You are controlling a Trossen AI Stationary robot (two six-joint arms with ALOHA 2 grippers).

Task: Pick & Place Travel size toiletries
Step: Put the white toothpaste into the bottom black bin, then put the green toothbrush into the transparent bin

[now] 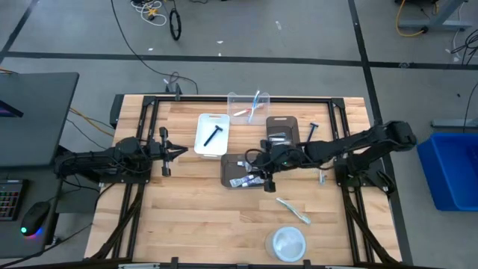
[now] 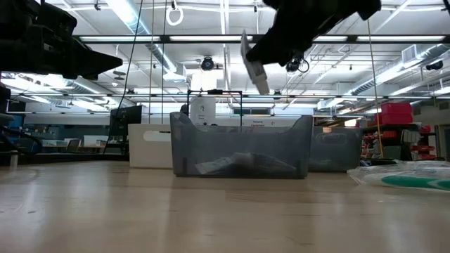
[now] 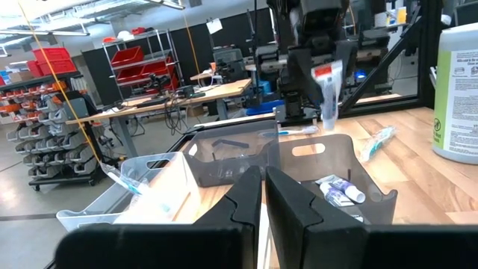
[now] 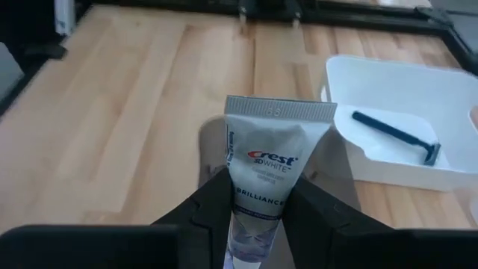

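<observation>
toothpaste tube point(image 4: 269, 168) in right hand point(image 4: 258, 205)

The place was a robotics lab or workshop — a large open hall with a grey concrete floor point(image 1: 299, 37) crossed by dark tape lines and loose cables point(image 1: 149, 30). Overhead ran exposed ducts and strip lights point(image 2: 133, 14). Metal shelving point(image 3: 142, 60) held red bins point(image 3: 52, 58), and workbenches point(image 3: 187, 93) carried clutter — probably tools or electronics, though too small to tell. A wooden table point(image 1: 187, 217) sat in a black frame, beside a desk with a keyboard point(image 1: 9, 198).
</observation>
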